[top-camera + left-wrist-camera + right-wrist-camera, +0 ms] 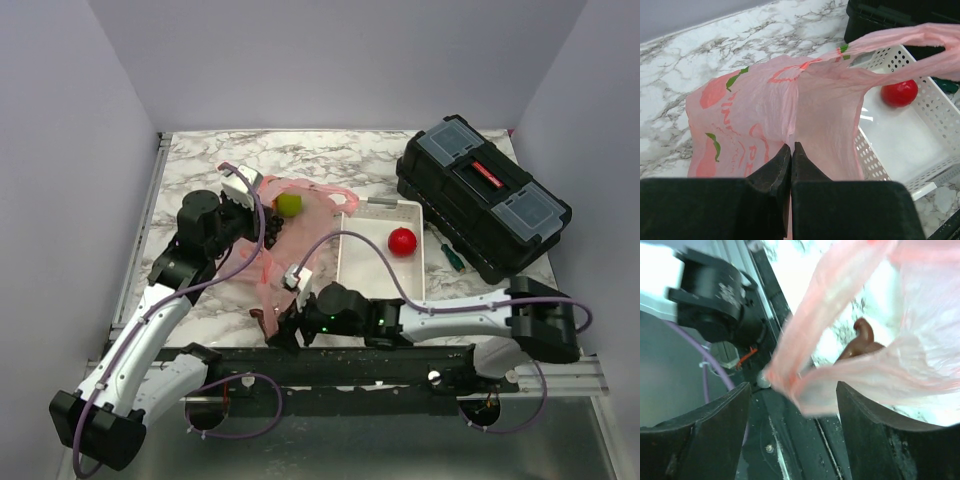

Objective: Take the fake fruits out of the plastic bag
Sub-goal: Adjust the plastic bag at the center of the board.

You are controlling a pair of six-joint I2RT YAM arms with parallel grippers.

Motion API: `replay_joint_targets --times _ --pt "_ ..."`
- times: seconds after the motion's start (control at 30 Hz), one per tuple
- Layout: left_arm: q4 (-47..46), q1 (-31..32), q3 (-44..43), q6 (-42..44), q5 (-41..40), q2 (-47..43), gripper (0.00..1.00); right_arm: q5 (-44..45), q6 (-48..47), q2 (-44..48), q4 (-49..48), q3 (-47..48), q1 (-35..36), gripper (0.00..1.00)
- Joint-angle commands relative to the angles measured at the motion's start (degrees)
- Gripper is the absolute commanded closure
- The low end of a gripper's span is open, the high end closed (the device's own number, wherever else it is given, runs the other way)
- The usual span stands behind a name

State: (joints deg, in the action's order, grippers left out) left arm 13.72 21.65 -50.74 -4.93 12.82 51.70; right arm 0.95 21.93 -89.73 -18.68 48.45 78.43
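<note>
The pink plastic bag (292,240) lies stretched left of the white tray (375,275). My left gripper (252,203) is shut on a fold of the bag (790,100) and holds it up. A light green round fruit (289,204) and black grapes (272,232) show at the bag's far end. The red apple (402,241) lies in the tray, as the left wrist view (899,92) also shows. My right gripper (285,322) is open at the bag's near corner. That corner (805,385) hangs blurred between its fingers, with a dark brown object (860,342) behind. The other fruits are out of view.
A black toolbox (485,195) stands at the right with a green-handled screwdriver (449,252) beside it. The tray's perforated wall (890,165) is close to the bag. The black rail at the table's near edge (790,440) lies under my right gripper.
</note>
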Motion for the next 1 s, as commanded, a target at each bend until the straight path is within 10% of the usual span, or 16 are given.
replay_joint_targets --times 0.0,0.33,0.67,0.87,0.97 --pt "-2.4 0.9 -0.1 1.9 -1.3 -2.0 1.0 4.5 -0.7 9.7 3.3 -3.2 0.5 0.26" --pt "-5.2 1.4 2.7 3.6 -3.0 -4.9 1.0 16.3 -3.0 24.5 11.0 -4.4 0.0 0.12" --pt "-5.6 1.5 3.3 4.0 -2.6 -5.3 1.0 -0.6 -11.3 10.9 6.3 6.4 -12.2 0.02" --pt "-6.1 1.6 3.6 3.6 -2.1 -5.1 1.0 0.2 -11.7 -1.5 -1.7 9.4 -12.1 0.13" --pt "-4.2 1.9 2.7 2.2 -2.4 -4.5 1.0 -0.5 -8.4 -5.5 -5.7 9.0 -12.0 0.43"
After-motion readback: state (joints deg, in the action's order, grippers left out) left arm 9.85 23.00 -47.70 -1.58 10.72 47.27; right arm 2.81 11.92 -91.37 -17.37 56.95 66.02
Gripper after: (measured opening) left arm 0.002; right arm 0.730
